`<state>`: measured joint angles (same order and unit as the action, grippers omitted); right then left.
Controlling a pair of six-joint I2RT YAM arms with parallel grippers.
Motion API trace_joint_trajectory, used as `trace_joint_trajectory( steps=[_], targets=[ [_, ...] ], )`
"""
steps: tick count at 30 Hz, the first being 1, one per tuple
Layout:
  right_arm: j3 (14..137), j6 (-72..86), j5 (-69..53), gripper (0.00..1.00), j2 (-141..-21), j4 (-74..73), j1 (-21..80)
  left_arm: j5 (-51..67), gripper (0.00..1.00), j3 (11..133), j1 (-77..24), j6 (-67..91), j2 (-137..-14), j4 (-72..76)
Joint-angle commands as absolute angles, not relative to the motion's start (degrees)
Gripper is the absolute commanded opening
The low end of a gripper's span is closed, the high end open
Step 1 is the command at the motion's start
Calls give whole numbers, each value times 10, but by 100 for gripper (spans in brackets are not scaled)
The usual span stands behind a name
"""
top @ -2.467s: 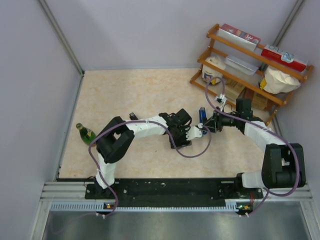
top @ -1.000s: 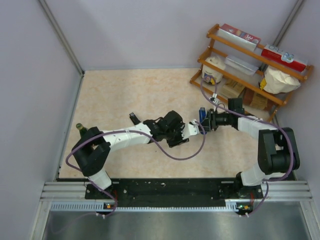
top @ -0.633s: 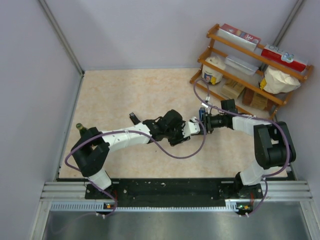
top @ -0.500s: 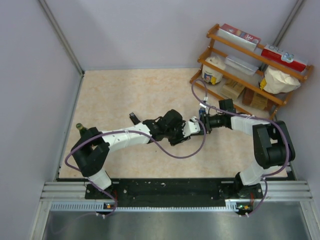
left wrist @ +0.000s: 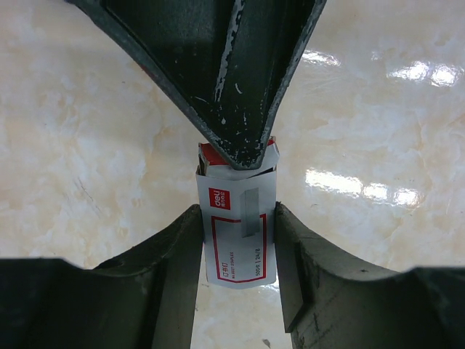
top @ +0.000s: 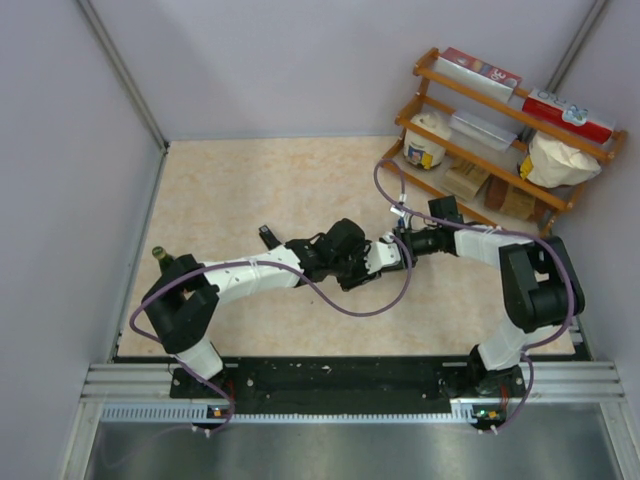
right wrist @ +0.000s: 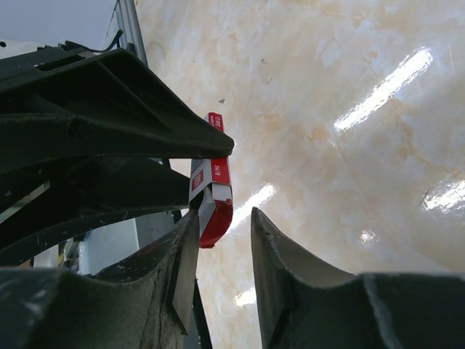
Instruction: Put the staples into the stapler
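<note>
2 pairs of fingers face each other over 1 small staple box (left wrist: 237, 236).

From the left wrist, the left gripper (left wrist: 236, 227) comes first. It is clamped on the box's 2 long side edges and appears to hold it above the desk (left wrist: 87, 131). The box's long axis runs straight out from between those fingers, with the white printed face up toward the camera and the red-edged end pointing away. At that far end the dark fingers (left wrist: 189, 58) of the right gripper (right wrist: 222, 217) come in from the opposite side. I cannot tell from this view whether their tips touch the end flap or sit just over it.

From the right wrist, that gripper's fingers stand apart, with a gap wider than the box is thick. The red end lies at their mouth, end-on, a little nearer the left-hand tip. Beyond it, the left gripper's fingers cover the box's body.

The box therefore lies dead ahead of the free right fingers, its long axis in line with them and its thin side across their gap. Closing there would likely pinch the flap end, ready for a pull along that axis. No loose staples show, so they are presumably inside.
</note>
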<state>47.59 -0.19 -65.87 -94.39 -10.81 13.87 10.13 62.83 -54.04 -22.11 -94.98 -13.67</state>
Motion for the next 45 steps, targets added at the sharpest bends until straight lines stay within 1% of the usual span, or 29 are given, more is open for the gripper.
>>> trace_joint_trajectory(
  steps=[1, 6, 17, 24, 36, 45],
  targets=[
    [504, -7, -666, 32, -958, -114, 148, 103, 47, 636, -540, -208, -921, -113],
    [506, -7, -666, 26, -960, -116, 149, 104, 47, 634, -540, -207, -922, -112],
    [512, -7, -664, 0, -959, -120, 149, 108, 47, 626, -540, -207, -935, -110],
    [515, -10, -662, 0, -955, -125, 149, 98, 48, 618, -540, -212, -940, -105],
    [518, -22, -617, 0, -942, -136, 142, 91, 48, 599, -540, -216, -948, -97],
    [519, -22, -609, 0, -938, -138, 123, 80, 49, 584, -540, -233, -947, -112]
  ],
)
